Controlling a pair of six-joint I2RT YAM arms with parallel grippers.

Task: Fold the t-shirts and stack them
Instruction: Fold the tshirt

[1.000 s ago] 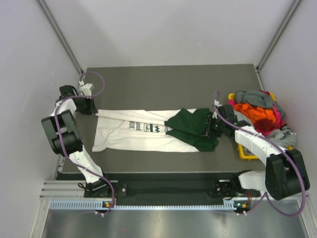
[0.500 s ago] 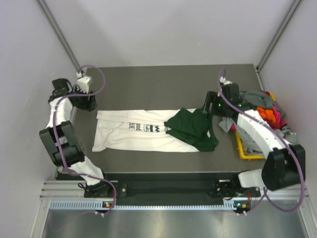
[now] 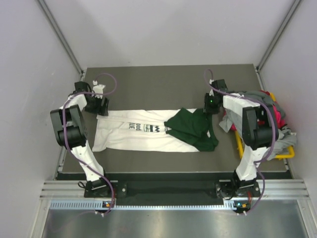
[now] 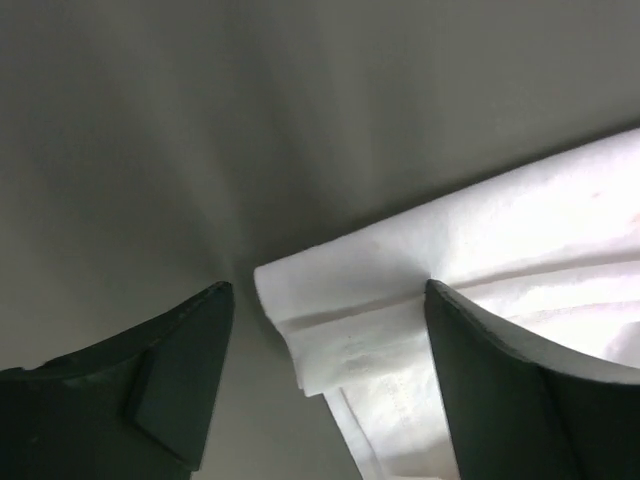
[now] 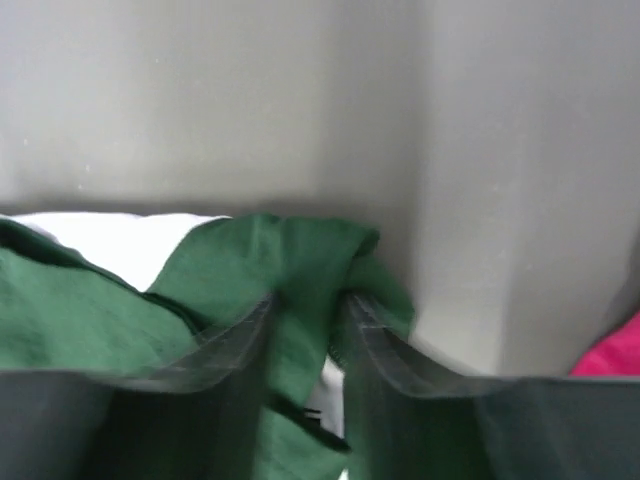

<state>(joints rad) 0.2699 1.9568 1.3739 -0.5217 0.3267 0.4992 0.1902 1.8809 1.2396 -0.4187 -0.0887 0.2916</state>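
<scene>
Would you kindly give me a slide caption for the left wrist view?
Left gripper, jaws open, poised over the folded white corner of the t-shirt on the grey table.

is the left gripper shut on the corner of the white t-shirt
No, the fingers of the left gripper stand wide apart on either side of the folded corner of the white t-shirt.
</scene>
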